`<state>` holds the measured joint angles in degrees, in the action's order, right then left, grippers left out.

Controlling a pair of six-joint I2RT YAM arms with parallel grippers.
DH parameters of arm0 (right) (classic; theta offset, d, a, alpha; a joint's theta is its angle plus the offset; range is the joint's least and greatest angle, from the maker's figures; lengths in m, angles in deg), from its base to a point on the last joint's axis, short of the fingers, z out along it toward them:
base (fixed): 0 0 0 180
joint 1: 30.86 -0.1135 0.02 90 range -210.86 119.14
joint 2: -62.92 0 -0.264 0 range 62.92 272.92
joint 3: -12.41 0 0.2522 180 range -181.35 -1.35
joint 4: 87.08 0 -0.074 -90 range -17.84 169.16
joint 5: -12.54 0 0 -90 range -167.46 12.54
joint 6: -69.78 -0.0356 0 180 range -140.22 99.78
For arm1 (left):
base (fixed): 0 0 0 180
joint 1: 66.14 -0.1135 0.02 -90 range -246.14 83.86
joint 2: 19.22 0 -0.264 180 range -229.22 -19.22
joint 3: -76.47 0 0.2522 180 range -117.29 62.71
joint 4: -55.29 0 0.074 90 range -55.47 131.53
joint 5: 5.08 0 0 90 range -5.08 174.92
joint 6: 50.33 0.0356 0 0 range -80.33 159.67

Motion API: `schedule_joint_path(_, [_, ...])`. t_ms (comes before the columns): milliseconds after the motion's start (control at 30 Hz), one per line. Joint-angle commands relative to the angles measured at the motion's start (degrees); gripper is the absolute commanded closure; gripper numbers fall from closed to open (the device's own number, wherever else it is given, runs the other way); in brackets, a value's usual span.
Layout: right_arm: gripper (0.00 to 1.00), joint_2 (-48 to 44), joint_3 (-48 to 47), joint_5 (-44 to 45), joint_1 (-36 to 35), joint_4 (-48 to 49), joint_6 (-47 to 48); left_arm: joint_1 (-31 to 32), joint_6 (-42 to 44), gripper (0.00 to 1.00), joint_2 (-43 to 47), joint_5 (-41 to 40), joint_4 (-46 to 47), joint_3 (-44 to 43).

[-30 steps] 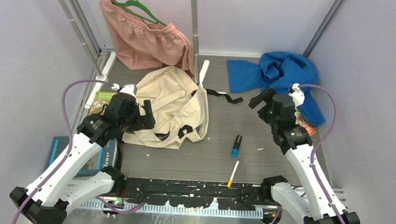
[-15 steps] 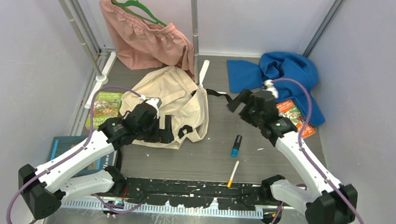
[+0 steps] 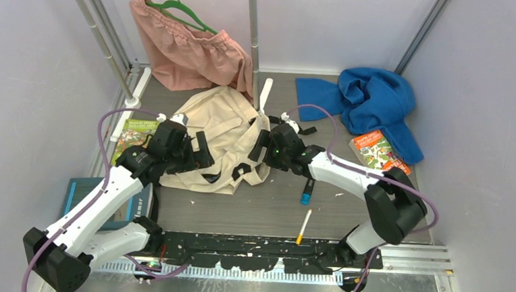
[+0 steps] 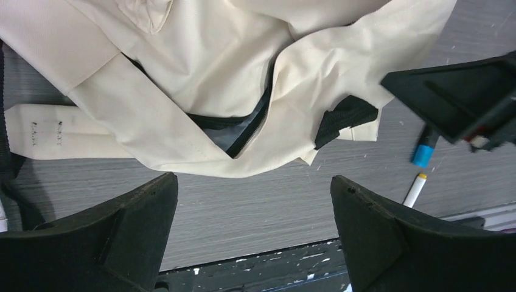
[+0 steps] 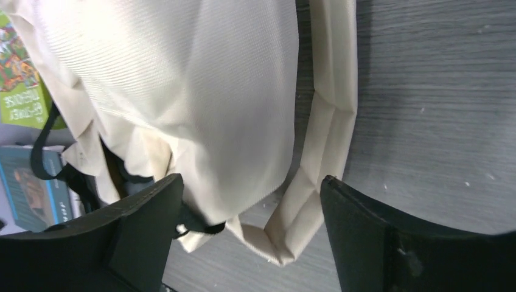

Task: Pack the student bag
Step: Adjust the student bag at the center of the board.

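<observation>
The student bag (image 3: 224, 127), cream fabric with black straps and a partly open black zipper, lies flat on the grey table. My left gripper (image 3: 202, 157) is open and empty over its near-left part. In the left wrist view (image 4: 252, 182) the jaws stand wide above bare table, just short of the bag's front edge (image 4: 213, 67). My right gripper (image 3: 259, 148) is open and empty at the bag's right edge. In the right wrist view (image 5: 251, 182) the jaws straddle a cream strap and the bag's corner (image 5: 201, 79) without closing on them.
A blue marker (image 3: 306, 189) and a white pen (image 3: 303, 226) lie near the front. A green book (image 3: 133, 133) and a teal book (image 3: 133, 205) lie left, another book (image 3: 379, 149) right. Blue fleece (image 3: 373, 99) and a pink garment (image 3: 190, 47) on a rack are behind.
My right arm has swung left from the blue fleece to the bag's right edge. My left gripper reached over the bag's front, then drew back a little to the left.
</observation>
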<state>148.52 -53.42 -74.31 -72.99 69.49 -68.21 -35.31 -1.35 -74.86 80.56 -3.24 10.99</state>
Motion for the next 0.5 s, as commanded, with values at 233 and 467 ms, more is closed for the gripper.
schedule_joint_path(233, [0.99, -1.61, -2.79, -0.88, 0.12, 5.12, 0.16, -2.0, 0.58, 0.05, 3.53, 0.81, -0.72, -1.48])
schedule_joint_path(467, [0.99, -13.9, -6.89, 7.14, 0.88, -15.46, 9.8, -2.0, 4.89, 0.05, 3.17, 0.78, -0.23, -2.88])
